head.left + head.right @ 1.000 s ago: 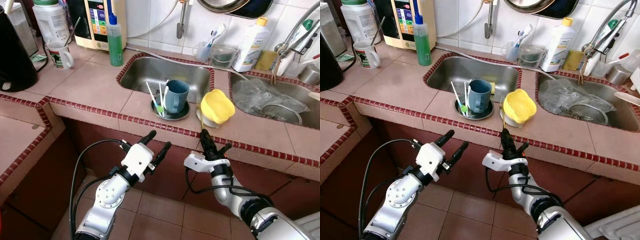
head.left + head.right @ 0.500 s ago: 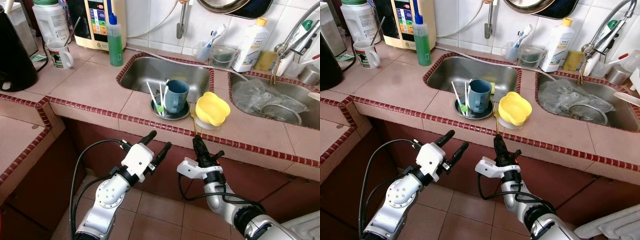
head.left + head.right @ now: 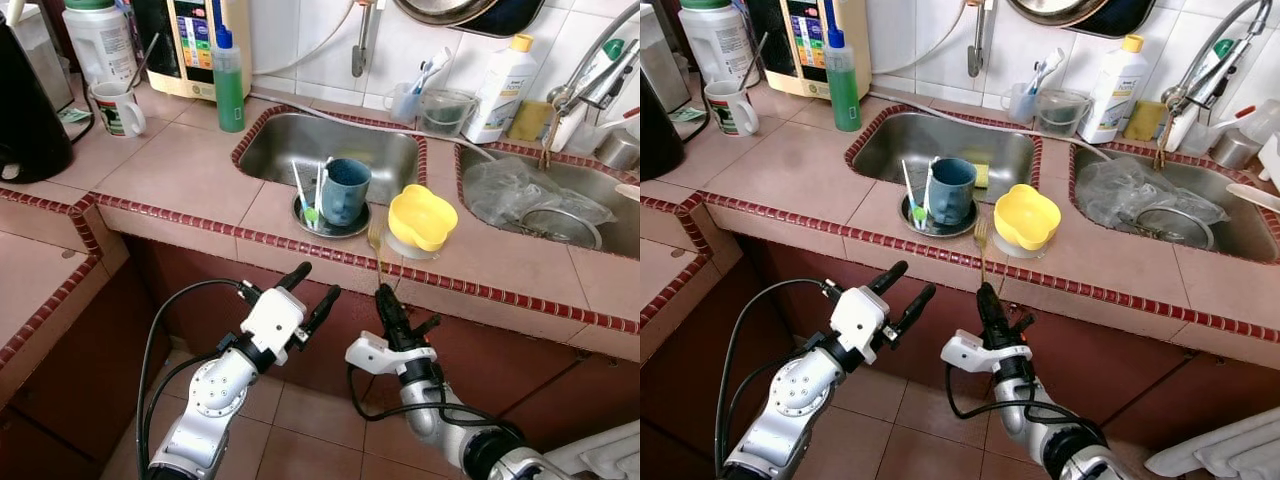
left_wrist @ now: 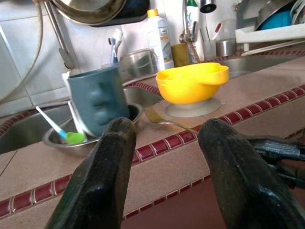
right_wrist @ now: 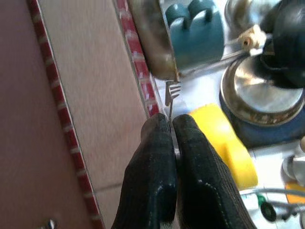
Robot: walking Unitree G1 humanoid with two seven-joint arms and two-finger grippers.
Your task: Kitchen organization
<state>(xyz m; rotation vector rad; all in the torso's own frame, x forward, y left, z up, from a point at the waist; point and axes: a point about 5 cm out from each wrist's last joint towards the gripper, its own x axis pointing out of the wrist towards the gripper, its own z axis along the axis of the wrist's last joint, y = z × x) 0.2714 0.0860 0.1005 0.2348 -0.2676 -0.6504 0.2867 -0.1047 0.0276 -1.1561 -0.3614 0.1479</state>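
A thin metal fork (image 3: 981, 243) is held nearly level, tines forward, its handle pinched between the closed black fingers of the right gripper (image 3: 986, 291) just in front of the tiled counter's edge (image 3: 940, 256). Its tines are beside the yellow bowl (image 3: 1026, 217), near the blue cup (image 3: 949, 190).

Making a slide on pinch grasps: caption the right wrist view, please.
Right gripper pinching a fork by its handle, tines toward the blue mug and yellow bowl.

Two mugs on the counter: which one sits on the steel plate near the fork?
The blue mug, on the steel plate by the sink. The white mug stands on bare tile at the far left.
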